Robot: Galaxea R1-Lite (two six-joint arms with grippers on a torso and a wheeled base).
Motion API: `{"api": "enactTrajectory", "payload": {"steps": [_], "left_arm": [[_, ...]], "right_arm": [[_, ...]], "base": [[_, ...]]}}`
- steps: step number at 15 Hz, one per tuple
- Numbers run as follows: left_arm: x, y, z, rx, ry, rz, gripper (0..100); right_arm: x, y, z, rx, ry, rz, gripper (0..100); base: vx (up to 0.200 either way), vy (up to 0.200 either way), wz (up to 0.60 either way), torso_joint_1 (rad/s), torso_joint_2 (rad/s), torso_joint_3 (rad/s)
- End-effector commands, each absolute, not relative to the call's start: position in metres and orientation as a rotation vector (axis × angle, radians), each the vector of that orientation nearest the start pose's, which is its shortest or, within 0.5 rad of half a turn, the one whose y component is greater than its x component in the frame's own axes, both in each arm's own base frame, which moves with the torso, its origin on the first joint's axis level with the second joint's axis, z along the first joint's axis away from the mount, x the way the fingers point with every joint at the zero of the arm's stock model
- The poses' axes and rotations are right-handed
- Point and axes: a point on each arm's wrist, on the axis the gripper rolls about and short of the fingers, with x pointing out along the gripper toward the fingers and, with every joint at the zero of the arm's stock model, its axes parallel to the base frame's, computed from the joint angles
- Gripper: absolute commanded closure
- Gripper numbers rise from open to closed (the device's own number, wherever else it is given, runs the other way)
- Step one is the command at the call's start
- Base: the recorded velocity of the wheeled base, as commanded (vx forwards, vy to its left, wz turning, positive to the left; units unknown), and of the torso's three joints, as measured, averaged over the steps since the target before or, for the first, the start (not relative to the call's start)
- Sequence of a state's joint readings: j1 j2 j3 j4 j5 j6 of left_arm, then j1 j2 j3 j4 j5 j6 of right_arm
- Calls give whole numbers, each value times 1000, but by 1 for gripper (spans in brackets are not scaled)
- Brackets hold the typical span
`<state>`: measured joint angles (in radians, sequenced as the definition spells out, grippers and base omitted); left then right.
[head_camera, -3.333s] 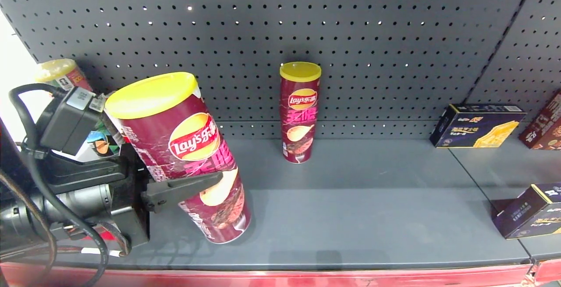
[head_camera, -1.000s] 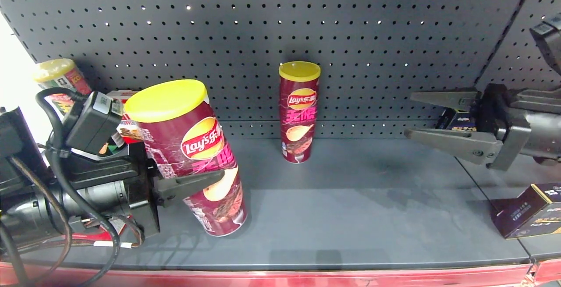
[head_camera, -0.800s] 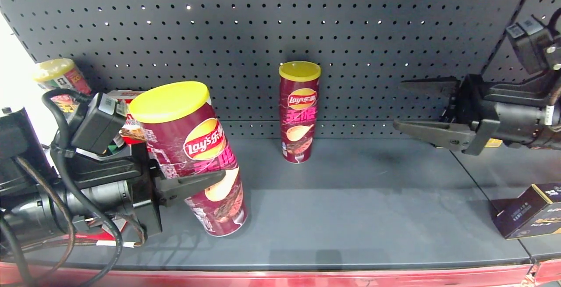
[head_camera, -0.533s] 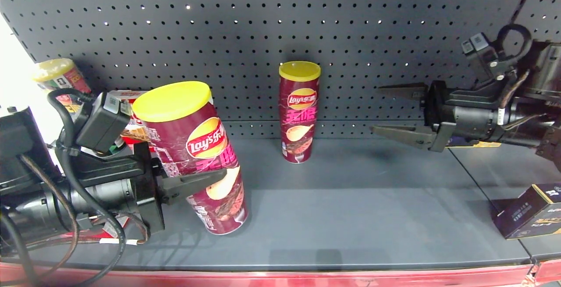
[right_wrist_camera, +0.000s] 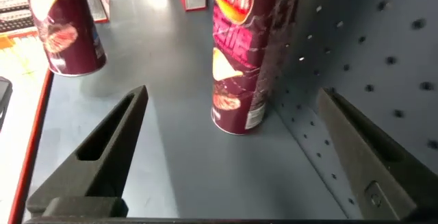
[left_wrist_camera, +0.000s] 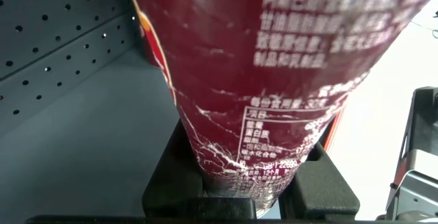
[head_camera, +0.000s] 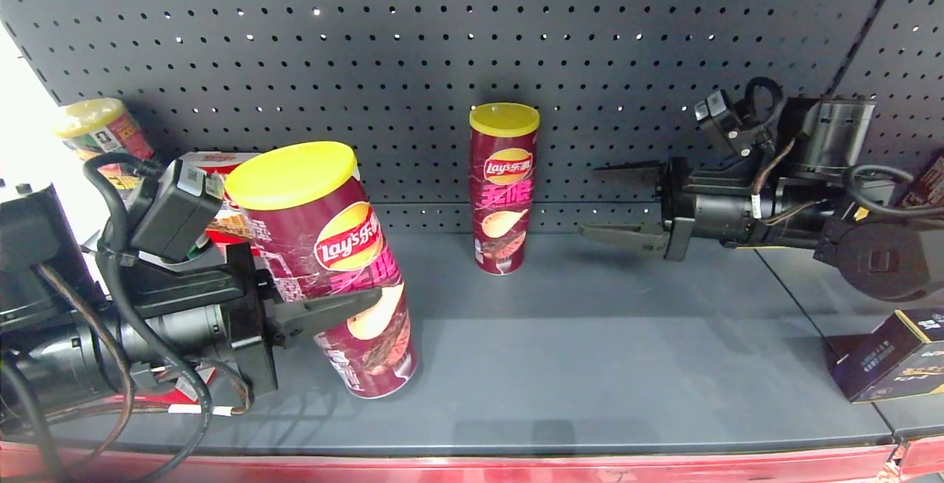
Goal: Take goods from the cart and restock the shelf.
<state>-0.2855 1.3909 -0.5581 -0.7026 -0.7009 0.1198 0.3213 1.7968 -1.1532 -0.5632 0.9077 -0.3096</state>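
Two maroon cylindrical chip cans with yellow lids are at the dark grey metal shelf [head_camera: 590,365]. The left gripper [head_camera: 332,299] is clamped around the middle of the tilted can [head_camera: 321,247], whose base is low over the shelf's front left; whether it touches cannot be told. The upright can [head_camera: 504,188] stands at the back, against the perforated grey back panel [head_camera: 442,40]. The right gripper [head_camera: 590,201] hovers just right of the upright can, fingers spread apart, pointing at it.
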Motion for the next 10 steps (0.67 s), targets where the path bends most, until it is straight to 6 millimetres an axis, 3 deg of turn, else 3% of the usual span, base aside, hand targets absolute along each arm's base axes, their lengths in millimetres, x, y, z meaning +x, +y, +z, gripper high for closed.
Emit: {"api": "enactTrajectory", "payload": {"steps": [1, 4, 10], "left_arm": [[203, -75, 203, 81, 77, -991, 100], [203, -74, 203, 79, 78, -990, 100], [203, -74, 205, 81, 71, -990, 100]], "right_arm": [[331, 133, 230, -237, -84, 1243, 0], [342, 152, 220, -232, -73, 1282, 0], [365, 171, 205, -229, -67, 1306, 0]], "base": [[0, 0, 0, 0, 0, 0], [0, 0, 0, 0, 0, 0], [0, 0, 0, 0, 0, 0]]}}
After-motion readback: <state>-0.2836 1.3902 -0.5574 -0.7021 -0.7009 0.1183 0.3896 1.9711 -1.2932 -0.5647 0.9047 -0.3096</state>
